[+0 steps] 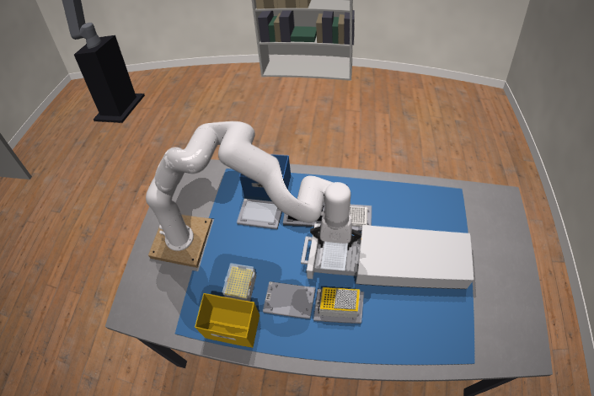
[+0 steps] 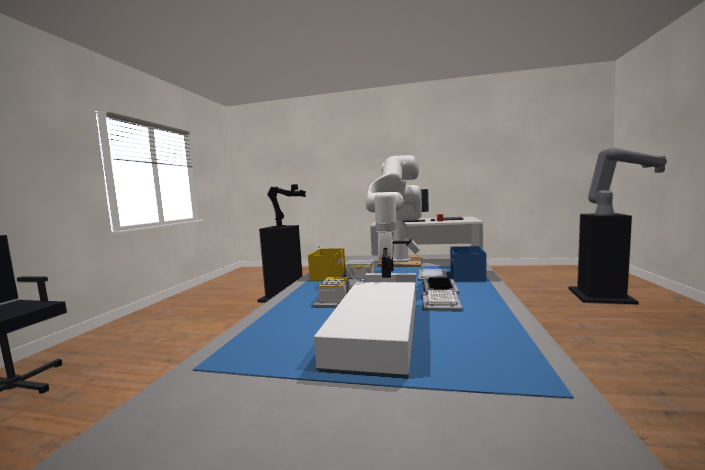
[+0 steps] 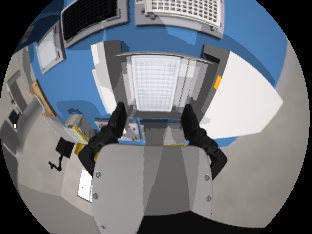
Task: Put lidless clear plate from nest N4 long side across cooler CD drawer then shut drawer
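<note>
The clear plate (image 1: 333, 255) lies flat in the open drawer (image 1: 331, 270) of the white cooler CD (image 1: 414, 256), with its long side across the drawer. The wrist view shows the plate (image 3: 155, 83) inside the drawer's ribs, below and between my fingers. My gripper (image 3: 154, 109) is open and empty, and hovers straight above the plate without touching it. It also shows in the top view (image 1: 334, 238) and the exterior view (image 2: 386, 264). The drawer's bar handle (image 1: 305, 249) faces the arm's base. The amber lamp (image 3: 218, 83) is lit.
An empty grey nest (image 1: 289, 299) sits in front of the drawer, next to a yellow tip box (image 1: 339, 299). A yellow bin (image 1: 226, 319) and a clear tip rack (image 1: 238, 280) stand front left. A blue bin (image 1: 259, 185), a white plate (image 3: 179, 0) and a black plate (image 3: 94, 8) sit behind.
</note>
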Robot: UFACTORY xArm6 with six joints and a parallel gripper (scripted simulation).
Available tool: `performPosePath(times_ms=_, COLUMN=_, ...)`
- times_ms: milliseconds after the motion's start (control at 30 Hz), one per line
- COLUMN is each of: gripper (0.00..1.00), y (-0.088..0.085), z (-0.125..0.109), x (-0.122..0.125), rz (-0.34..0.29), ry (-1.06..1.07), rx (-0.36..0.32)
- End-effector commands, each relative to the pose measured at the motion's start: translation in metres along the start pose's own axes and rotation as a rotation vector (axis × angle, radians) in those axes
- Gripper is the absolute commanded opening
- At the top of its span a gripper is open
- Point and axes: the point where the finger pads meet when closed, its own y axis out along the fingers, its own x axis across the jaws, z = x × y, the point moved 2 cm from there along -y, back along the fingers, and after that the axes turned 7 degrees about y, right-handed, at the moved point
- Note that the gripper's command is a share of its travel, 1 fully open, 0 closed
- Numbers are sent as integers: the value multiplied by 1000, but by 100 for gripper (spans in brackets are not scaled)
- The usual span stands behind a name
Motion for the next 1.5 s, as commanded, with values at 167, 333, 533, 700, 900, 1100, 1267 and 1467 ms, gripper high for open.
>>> performPosePath(times_ms=167, gripper=100, y=-13, z=0, x=1, rz=-5, ry=0, rx=1)
performPosePath(times_ms=333, gripper=100, y=-21, z=0, x=1, rz=-5, ry=0, rx=1)
performPosePath(times_ms=533, gripper=100, y=-31, z=0, x=1, rz=-5, ry=0, rx=1)
performPosePath(times_ms=700, gripper=100, y=-38, z=0, x=1, rz=-5, ry=0, rx=1)
performPosePath(times_ms=900, gripper=100, y=-46, z=0, x=1, rz=-5, ry=0, rx=1)
performPosePath(times_ms=1100, gripper=100, y=-56, z=0, x=1, rz=-5, ry=0, rx=1)
performPosePath(times_ms=1267, gripper=100, y=-63, z=0, x=1, rz=-5, ry=0, rx=1)
performPosePath(times_ms=1467, gripper=100, y=-64, z=0, x=1, rz=-5, ry=0, rx=1)
